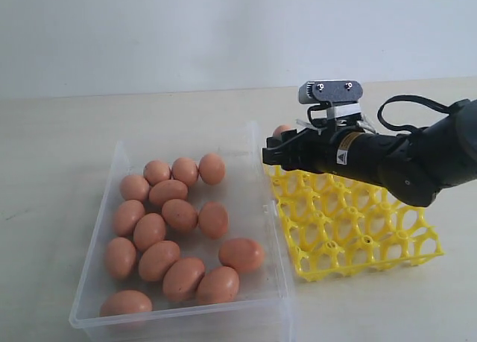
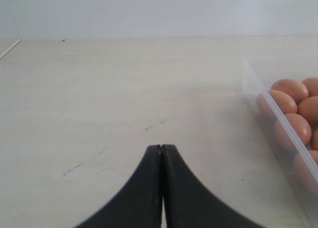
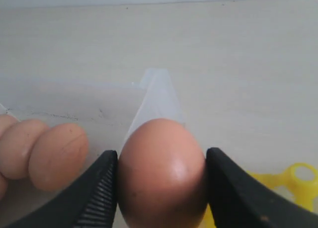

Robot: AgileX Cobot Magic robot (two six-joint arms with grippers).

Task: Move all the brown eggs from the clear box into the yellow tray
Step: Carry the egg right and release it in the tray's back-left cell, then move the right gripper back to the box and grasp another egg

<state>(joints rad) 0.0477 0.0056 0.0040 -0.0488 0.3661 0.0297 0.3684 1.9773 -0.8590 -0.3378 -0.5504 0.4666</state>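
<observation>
Several brown eggs (image 1: 179, 215) lie loose in the clear box (image 1: 95, 286) on the left. To its right sits the yellow tray (image 1: 358, 230); the cells I can see hold nothing. My right gripper (image 1: 277, 152) hangs over the tray's far left corner, beside the box's right wall. It is shut on one brown egg (image 3: 161, 173), pinched between both fingers (image 3: 102, 183). The box corner (image 3: 154, 89) and more eggs (image 3: 57, 153) show behind it. My left gripper (image 2: 161, 147) is shut and holds nothing, over bare table beside the box wall (image 2: 278, 118). The exterior view does not show it.
A pale wooden tabletop (image 1: 59, 148) runs under everything, with a white wall behind. The black right arm (image 1: 417, 159) stretches across the tray's far side and hides some of its back cells.
</observation>
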